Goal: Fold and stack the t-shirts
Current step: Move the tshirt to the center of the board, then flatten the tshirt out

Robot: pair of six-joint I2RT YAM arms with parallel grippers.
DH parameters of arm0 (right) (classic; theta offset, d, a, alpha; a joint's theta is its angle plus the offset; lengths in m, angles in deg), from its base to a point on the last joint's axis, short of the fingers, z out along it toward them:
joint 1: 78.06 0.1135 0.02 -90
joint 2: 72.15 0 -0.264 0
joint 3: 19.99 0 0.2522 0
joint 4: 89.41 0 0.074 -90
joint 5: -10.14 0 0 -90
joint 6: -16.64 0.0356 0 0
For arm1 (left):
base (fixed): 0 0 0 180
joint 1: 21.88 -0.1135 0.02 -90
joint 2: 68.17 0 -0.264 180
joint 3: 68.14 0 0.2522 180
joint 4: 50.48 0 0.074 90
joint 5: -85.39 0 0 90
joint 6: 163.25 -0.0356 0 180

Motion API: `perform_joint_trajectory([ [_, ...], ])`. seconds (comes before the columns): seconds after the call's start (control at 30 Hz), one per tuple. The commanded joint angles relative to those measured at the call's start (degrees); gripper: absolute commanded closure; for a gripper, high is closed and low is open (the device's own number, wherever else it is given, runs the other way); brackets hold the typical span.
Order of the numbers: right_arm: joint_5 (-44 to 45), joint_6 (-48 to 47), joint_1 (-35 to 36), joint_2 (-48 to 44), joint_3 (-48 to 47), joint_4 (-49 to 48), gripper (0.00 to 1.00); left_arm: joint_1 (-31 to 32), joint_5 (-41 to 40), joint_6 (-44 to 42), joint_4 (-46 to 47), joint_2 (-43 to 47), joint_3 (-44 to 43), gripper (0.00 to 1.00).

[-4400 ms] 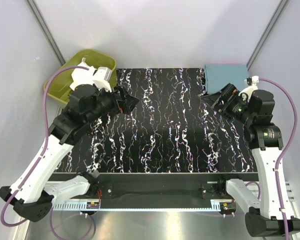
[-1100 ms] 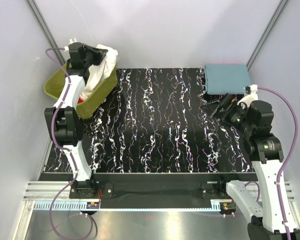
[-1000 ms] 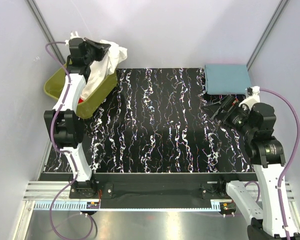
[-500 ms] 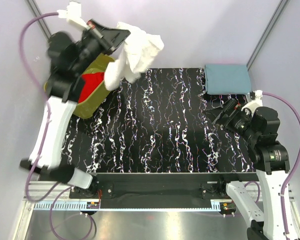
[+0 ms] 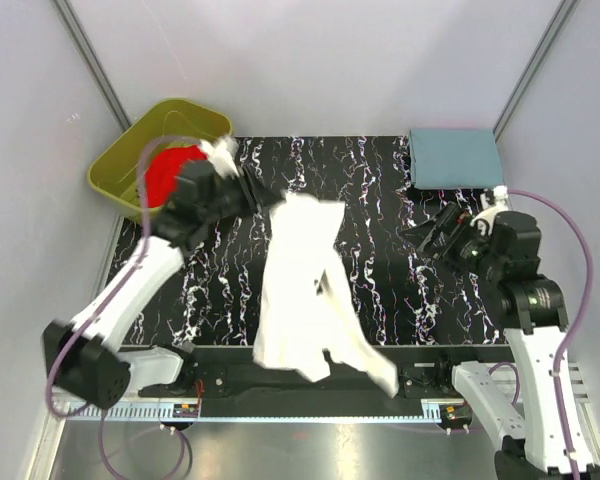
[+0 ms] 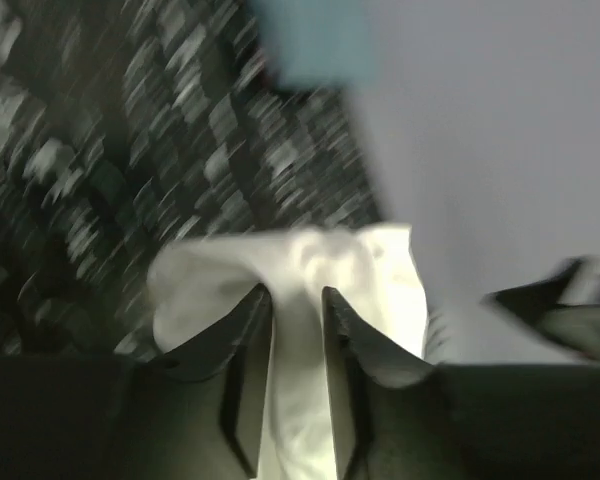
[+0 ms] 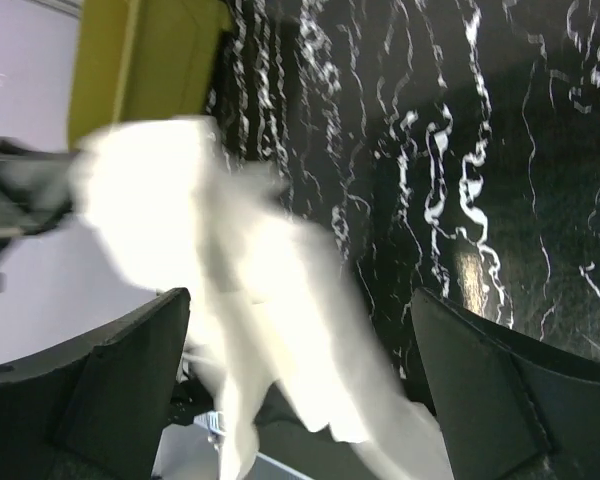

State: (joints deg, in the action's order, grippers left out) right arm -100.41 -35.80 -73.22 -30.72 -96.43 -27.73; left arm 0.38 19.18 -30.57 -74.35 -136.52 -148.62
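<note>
We judge this to be the step of getting the first shirt out onto the counter [image 5: 410, 310]. That shirt is not folded yet. The white t-shirt [image 5: 300, 290] is strung out loose and rumpled. Its top end is just beside the olive-green tub [image 5: 115, 165], and the rest trails away from the tub toward the counter's near edge. It is blurred in every view.

The left pincer [image 5: 263, 200] sits near the tub at the shirt's top end. In the left wrist view white cloth runs between its fingers [image 6: 235, 350], which stand only a little apart. They pinch the cloth. The right pincer [image 5: 430, 232] is spread wide with nothing in it. It waits well apart from the tub, on the opposite side of the counter, and faces back toward the shirt.

As we see it, the next move calls for laying the shirt flat. That means finding two corners or the shoulders and spreading it smooth on the open counter away from the tub, probably with both arms.

The tub holds the red t-shirt [image 5: 165, 175], bunched up inside, and we can make out nothing else in it. A teal folded cloth [image 5: 452, 157] lies on the counter's far corner, across from the tub and in no container.
</note>
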Motion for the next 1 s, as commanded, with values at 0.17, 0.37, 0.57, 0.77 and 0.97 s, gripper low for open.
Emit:
perform_joint_trajectory([
  [0.17, -4.76, -0.73, 0.43, 9.71, 10.99, -2.49, 0.05, 0.76, -14.73, -9.97, -16.88, -6.09, 13.61, 0.31],
  [0.37, -4.49, 4.08, 4.81, 15.52, 21.35, -9.41, 0.12, 8.05, -17.83, -14.20, -18.37, -4.32, 15.47, 0.25],
  [0.57, -1.51, 9.90, 16.33, 23.51, 25.59, -20.23, 0.17, 15.70, -14.38, -9.81, -13.63, -7.49, 23.03, 0.27],
  [0.77, 3.59, 7.18, 19.06, 34.76, 24.53, -24.19, 0.19, 18.17, -17.81, -9.01, -8.18, -13.89, 22.87, 0.24],
  [0.97, 5.35, 6.56, 18.98, 39.52, 25.32, -28.58, 0.25, 18.43, -12.73, -8.84, -3.78, -19.79, 19.70, 0.40],
])
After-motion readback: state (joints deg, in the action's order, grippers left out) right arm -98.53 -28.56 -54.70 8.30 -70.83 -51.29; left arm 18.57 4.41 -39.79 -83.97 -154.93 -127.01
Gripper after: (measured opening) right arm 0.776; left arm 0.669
